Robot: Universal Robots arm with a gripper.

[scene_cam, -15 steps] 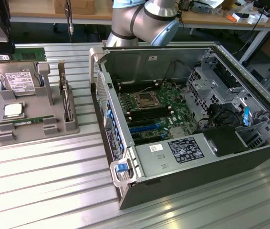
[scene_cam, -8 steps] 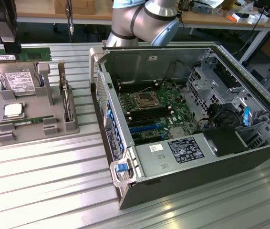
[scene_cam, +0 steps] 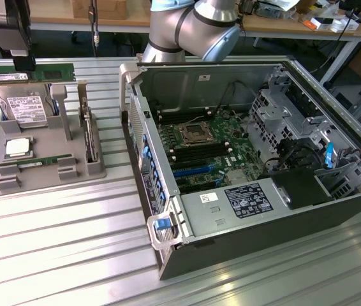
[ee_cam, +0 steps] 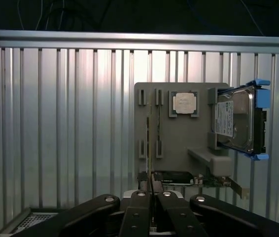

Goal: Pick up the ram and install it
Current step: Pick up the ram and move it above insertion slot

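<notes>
My gripper (scene_cam: 23,65) hangs at the far side of the exterior view's left, above the grey parts holder (scene_cam: 46,178), and it is shut on the ram (scene_cam: 40,74). The ram is a long green stick held level, clear of the holder. In the wrist view the ram (ee_cam: 149,148) shows edge-on as a thin line running out from between my closed fingers (ee_cam: 142,207), with the gripper (ee_cam: 152,195) over the holder (ee_cam: 179,143). The open computer case (scene_cam: 282,210) lies on the exterior view's right, its motherboard (scene_cam: 206,146) and memory slots (scene_cam: 193,171) exposed.
On the holder rest a silver hard drive (scene_cam: 29,108), a square processor (scene_cam: 18,148) and another green stick (scene_cam: 37,162). The arm's elbow (scene_cam: 193,29) looms over the case's far wall. The ribbed metal table (scene_cam: 53,255) runs toward the near edge.
</notes>
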